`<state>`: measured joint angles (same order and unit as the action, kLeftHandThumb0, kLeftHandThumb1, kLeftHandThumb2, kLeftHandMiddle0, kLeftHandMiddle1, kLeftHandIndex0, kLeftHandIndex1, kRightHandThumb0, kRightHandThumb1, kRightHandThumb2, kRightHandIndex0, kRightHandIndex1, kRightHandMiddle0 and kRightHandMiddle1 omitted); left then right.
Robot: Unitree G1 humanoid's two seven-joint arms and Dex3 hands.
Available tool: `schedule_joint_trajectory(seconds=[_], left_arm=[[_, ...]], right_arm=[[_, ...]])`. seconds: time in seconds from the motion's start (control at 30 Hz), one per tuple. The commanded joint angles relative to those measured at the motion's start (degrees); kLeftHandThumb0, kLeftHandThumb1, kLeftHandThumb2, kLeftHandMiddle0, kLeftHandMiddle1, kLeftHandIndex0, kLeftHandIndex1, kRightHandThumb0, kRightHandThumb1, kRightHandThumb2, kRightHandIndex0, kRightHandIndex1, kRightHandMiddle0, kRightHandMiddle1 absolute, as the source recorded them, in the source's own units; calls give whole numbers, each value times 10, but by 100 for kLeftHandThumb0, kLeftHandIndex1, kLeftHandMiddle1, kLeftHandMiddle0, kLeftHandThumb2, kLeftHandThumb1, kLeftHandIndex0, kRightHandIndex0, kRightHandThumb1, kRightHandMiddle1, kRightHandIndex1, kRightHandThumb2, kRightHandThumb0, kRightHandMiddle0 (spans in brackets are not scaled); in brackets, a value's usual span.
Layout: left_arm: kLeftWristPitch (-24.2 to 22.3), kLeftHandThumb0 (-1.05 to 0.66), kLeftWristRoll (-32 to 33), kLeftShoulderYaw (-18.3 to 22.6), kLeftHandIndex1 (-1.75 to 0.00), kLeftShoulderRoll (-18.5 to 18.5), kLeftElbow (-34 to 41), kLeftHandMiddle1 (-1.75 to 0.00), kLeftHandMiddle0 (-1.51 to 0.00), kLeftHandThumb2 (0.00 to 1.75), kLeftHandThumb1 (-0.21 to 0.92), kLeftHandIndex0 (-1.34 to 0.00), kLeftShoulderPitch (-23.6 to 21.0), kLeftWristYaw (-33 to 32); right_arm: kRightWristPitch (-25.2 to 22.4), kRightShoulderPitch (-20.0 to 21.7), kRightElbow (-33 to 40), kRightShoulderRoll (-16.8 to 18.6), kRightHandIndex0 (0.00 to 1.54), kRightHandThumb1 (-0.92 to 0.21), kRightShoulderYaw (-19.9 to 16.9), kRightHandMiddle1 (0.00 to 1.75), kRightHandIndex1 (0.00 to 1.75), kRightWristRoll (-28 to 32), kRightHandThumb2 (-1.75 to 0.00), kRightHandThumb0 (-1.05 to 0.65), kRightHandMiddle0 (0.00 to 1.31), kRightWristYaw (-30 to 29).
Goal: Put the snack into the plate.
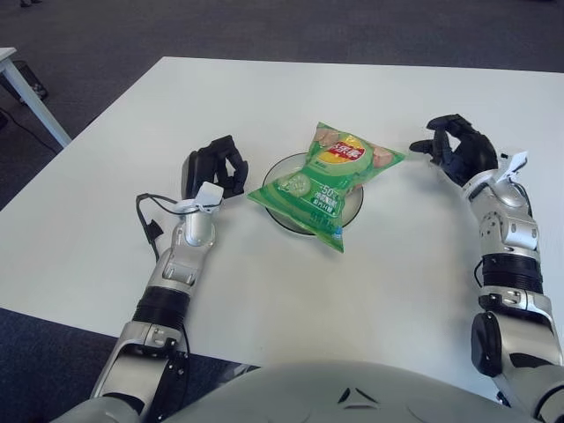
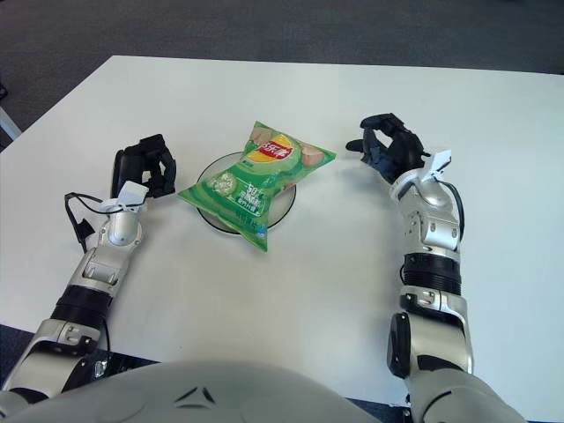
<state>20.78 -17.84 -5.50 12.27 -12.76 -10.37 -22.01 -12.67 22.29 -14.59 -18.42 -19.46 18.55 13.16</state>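
Observation:
A green snack bag (image 1: pixel 330 181) lies across a dark-rimmed glass plate (image 1: pixel 280 217) in the middle of the white table, overhanging the rim at front and back. My right hand (image 1: pixel 455 150) hovers low to the right of the bag, a short gap away, fingers partly curled and holding nothing. To the left of the plate shows my left hand (image 1: pixel 216 166), its fingers curled with nothing in them.
The white table (image 1: pixel 106 203) stretches around the plate. A black cable (image 1: pixel 148 216) loops beside my left forearm. Dark carpet lies beyond the far edge, and a white table leg (image 1: pixel 26 92) shows at the far left.

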Motion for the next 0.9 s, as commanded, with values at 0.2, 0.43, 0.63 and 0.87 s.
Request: schedule_joint_trajectory(seconds=[0.2, 0.43, 0.63, 0.87], left_arm=[[47, -49, 72, 16, -175, -53, -101, -175, -133, 101, 64, -107, 66, 19], [66, -48, 128, 37, -175, -70, -127, -175, -135, 98, 69, -109, 59, 50], [40, -49, 169, 50, -175, -90, -121, -175, -138, 95, 72, -113, 61, 68], [16, -49, 180, 54, -175, -97, -106, -175, -139, 93, 73, -114, 67, 70]], right_arm=[[32, -84, 6, 76, 77, -21, -27, 175, 147, 11, -136, -1, 53, -62], [95, -109, 6, 104, 81, -9, 0, 175, 166, -57, -156, -1, 57, -138], [243, -130, -59, 101, 87, 0, 45, 175, 169, -183, -167, -1, 63, -224], [387, -129, -146, 105, 92, 6, 66, 175, 165, -239, -172, -1, 68, -284]])
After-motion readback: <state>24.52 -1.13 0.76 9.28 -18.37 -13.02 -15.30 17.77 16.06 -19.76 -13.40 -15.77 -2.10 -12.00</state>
